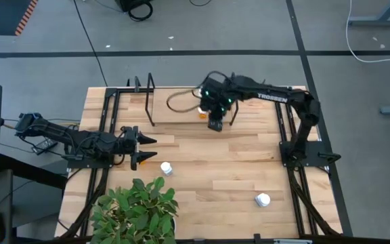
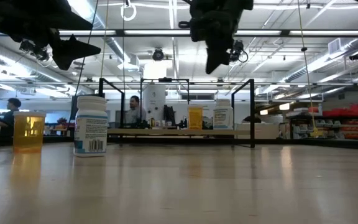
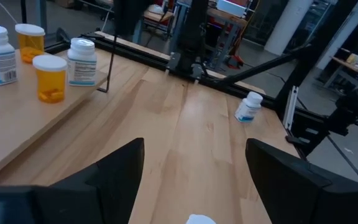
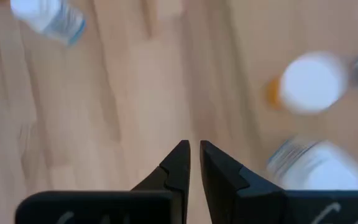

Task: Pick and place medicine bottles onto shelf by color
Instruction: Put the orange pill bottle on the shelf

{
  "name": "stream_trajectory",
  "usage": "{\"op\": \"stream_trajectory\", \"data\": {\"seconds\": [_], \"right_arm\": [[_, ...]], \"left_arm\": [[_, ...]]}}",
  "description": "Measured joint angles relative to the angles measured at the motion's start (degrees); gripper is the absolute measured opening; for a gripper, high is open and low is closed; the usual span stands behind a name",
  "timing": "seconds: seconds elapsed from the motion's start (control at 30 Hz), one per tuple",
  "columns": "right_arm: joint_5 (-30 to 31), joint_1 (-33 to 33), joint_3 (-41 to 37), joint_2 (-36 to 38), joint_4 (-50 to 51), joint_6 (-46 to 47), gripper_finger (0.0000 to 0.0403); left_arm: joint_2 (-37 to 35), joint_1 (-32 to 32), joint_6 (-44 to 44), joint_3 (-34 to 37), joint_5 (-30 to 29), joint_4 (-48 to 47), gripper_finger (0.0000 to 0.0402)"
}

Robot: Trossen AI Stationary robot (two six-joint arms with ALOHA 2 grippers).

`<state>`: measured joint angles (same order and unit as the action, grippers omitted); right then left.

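Note:
The shelf (image 1: 164, 116) stands at the table's far side, and several medicine bottles rest on it on their bases, among them an orange one (image 3: 50, 76) and a white one (image 3: 82, 60). My right gripper (image 1: 215, 124) hangs above the shelf, pointing steeply down. It is shut and empty (image 4: 194, 155), next to an orange bottle (image 4: 309, 84). My left gripper (image 1: 141, 146) waits open at the table's left, pointing level (image 3: 194, 162). More bottles are on the tabletop: white ones (image 1: 166, 168) (image 1: 263, 199), and an orange one (image 2: 28, 130) seen in the low view.
A potted green plant (image 1: 137, 210) stands at the table's near left corner. Black frame rails (image 1: 286, 135) run along both table sides. Bare wood lies between the shelf and the loose bottles. People show in the room beyond the table.

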<state>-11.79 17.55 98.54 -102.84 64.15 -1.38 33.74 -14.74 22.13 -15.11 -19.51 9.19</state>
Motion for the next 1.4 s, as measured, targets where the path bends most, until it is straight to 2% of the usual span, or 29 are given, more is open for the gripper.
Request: {"op": "stream_trajectory", "data": {"seconds": [0.13,0.3,0.4,0.57,0.73,0.8,0.97,1.13,1.4], "right_arm": [[-0.1,-4.3,-12.4,5.3,-5.3,4.3,0.0045],[0.3,-10.9,-28.8,11.7,-19.3,11.7,0.0045],[4.3,-15.3,-34.0,15.2,-23.9,14.9,0.0045],[16.3,-22.0,-39.0,20.1,-27.8,17.2,0.0045],[30.1,-26.5,-46.1,23.7,-40.7,19.0,0.0045],[33.8,-27.9,-48.8,24.2,-45.9,19.2,0.0045],[35.3,-29.7,-52.4,24.3,-50.7,19.0,0.0045],[35.9,-30.5,-53.8,24.3,-50.5,18.9,0.0045],[36.2,-31.4,-53.9,24.3,-50.2,17.9,0.0045]], "left_arm": [[0.2,-0.3,0.0,0.0,0.0,0.0,0.0286],[3.1,-0.9,0.0,0.0,-0.3,0.1,0.0286],[5.2,-0.8,0.0,0.0,-2.1,1.8,0.0286],[8.1,-0.8,-3.5,-2.5,-2.6,3.4,0.0286],[12.9,-0.8,-6.0,-11.9,-2.6,-9.1,0.0286],[15.6,-0.8,-6.1,-16.2,-2.6,-15.3,0.0286],[23.8,0.2,-6.0,-25.5,-2.1,-25.3,0.0286],[32.1,0.8,-6.5,-32.5,2.8,-32.0,0.0286],[40.4,0.6,-6.5,-38.3,8.5,-38.6,0.0286]]}}
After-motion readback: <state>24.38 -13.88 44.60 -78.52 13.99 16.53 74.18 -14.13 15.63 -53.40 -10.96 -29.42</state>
